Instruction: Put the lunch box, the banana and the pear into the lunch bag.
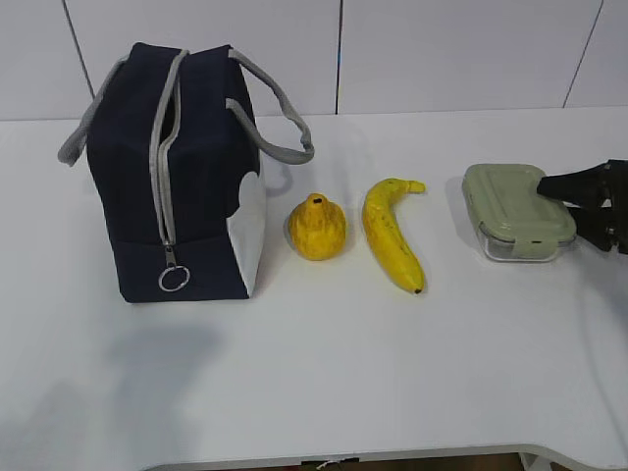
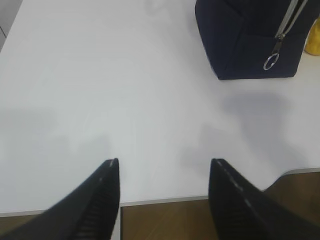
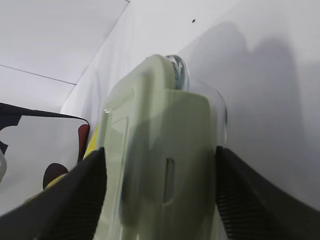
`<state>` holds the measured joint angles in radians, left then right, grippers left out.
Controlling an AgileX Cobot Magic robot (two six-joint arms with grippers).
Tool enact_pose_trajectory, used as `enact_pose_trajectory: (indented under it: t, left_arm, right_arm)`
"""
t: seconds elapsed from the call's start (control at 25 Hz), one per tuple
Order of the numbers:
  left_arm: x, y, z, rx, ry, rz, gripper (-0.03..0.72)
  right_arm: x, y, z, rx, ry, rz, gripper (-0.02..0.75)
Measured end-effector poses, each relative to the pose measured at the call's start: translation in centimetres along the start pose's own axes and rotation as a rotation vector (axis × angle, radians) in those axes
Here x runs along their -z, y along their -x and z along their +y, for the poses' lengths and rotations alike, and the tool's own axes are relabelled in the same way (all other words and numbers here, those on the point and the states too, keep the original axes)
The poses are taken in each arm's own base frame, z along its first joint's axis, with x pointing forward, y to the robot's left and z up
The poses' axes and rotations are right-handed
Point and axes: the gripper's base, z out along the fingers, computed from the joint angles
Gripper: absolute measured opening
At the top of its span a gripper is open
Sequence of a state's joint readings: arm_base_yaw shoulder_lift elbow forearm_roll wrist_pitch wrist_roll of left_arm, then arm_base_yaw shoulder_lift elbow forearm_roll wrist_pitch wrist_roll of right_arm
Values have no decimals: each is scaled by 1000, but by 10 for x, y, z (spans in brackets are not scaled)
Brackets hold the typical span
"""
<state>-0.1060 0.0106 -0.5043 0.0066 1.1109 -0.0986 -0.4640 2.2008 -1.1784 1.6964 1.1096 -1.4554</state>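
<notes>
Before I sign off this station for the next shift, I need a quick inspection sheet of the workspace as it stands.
Surface: white table, bare in front.
Lunch bag: upright at left, zipper partly open.
Pear: beside the bag's white side panel.
Banana: right of the pear, apart from it.
Lunch box: far right, green lid on.
Clutter: nothing seen.
Left gripper: open, empty, over the table's front edge.
Right gripper: straddling the lunch box, jaws on both sides; contact unclear.
Cables: nothing seen.
Surroundings: white panelled wall.
</notes>
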Motion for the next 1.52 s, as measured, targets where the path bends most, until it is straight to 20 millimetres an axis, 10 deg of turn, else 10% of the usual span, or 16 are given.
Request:
enact_pose_trajectory:
  t: [1.52]
  left_arm:
    - [0, 0, 0, 0, 0, 0, 414]
  right_arm:
    - [-1, 0, -2, -31, 9, -14, 415]
